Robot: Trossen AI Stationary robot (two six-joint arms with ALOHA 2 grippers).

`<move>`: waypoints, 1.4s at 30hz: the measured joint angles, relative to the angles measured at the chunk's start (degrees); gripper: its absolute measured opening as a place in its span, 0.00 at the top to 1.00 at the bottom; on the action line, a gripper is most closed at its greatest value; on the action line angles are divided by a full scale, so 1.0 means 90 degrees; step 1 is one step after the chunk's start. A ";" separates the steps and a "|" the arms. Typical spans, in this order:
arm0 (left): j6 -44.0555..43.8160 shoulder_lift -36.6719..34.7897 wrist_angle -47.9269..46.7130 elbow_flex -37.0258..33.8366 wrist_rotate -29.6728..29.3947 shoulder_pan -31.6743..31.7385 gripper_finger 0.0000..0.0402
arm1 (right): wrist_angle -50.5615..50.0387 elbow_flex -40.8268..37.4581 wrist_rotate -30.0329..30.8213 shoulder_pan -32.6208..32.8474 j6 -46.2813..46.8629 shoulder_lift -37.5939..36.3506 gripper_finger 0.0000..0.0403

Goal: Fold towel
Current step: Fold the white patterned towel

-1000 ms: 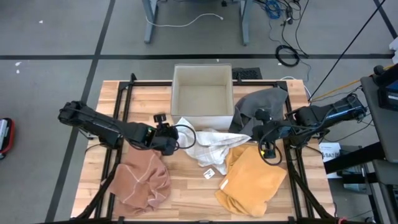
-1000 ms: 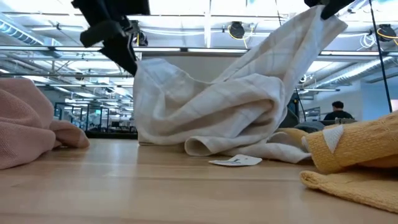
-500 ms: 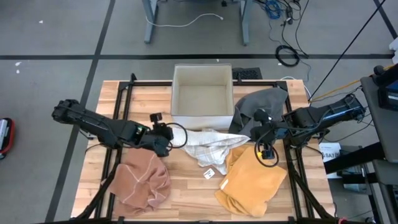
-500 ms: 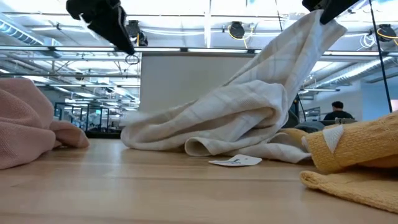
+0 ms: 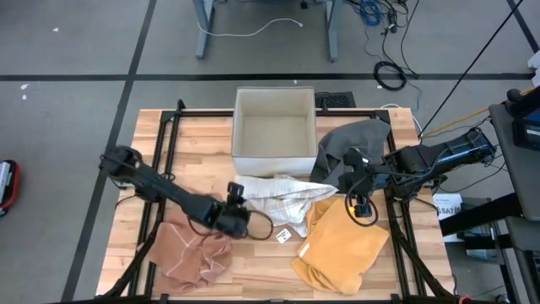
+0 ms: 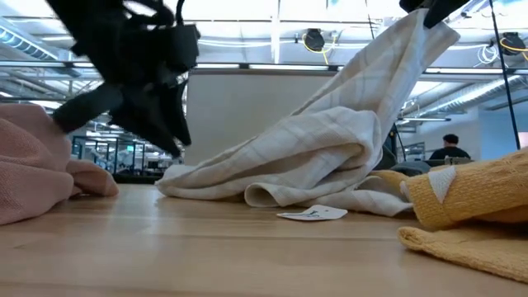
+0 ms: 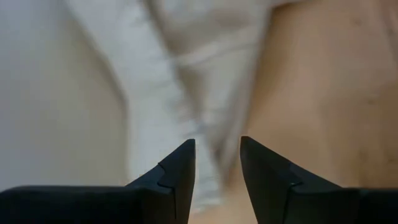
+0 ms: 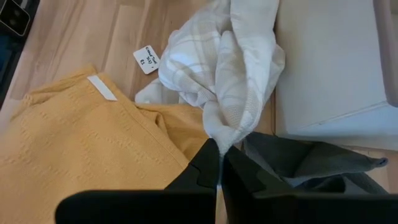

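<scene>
The wooden worktop [image 5: 194, 135] is the biggest thing here, with an open pale box [image 5: 273, 131] at its twelve o'clock edge. Around the middle lie loose cloths: a mustard towel [image 5: 342, 245] toward five o'clock, a pink one [image 5: 190, 249] toward seven, a dark grey one [image 5: 354, 139] toward two. The white checked towel [image 5: 283, 198] sits dead centre, just in front of the box, crumpled on the wood with a small paper tag [image 5: 283, 236] beside it.

The right end effector [image 5: 348, 181] is pinched tight on one corner of the white towel at its three o'clock side, holding that corner up so the fabric slopes down to the wood. The left end effector [image 5: 237, 193], fingers apart and holding nothing, hovers at the towel's nine o'clock edge.

To my eye the folding has hardly begun: the towel is not spread flat, no fold shows, and a second corner needs catching first.
</scene>
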 joint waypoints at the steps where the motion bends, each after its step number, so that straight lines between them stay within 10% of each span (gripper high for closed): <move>1: -0.0067 0.0160 0.0012 0.0000 -0.0074 -0.0031 0.67 | 0.0000 0.0000 0.0000 0.0000 0.0000 0.0000 1.00; 10: -0.0756 0.0905 -0.0459 0.0000 -0.2001 -0.0109 0.67 | 0.0091 0.0000 0.0032 0.0000 -0.0061 0.0000 1.00; 23: -0.1287 0.0905 -0.0814 -0.0012 -0.1618 0.0533 0.67 | 0.0189 0.0000 0.0034 0.0000 -0.0102 0.0000 1.00; 42: -0.1493 0.0888 -0.0955 0.0211 -0.3046 0.0188 0.67 | 0.0322 0.0000 0.0034 0.0000 -0.0208 0.0002 1.00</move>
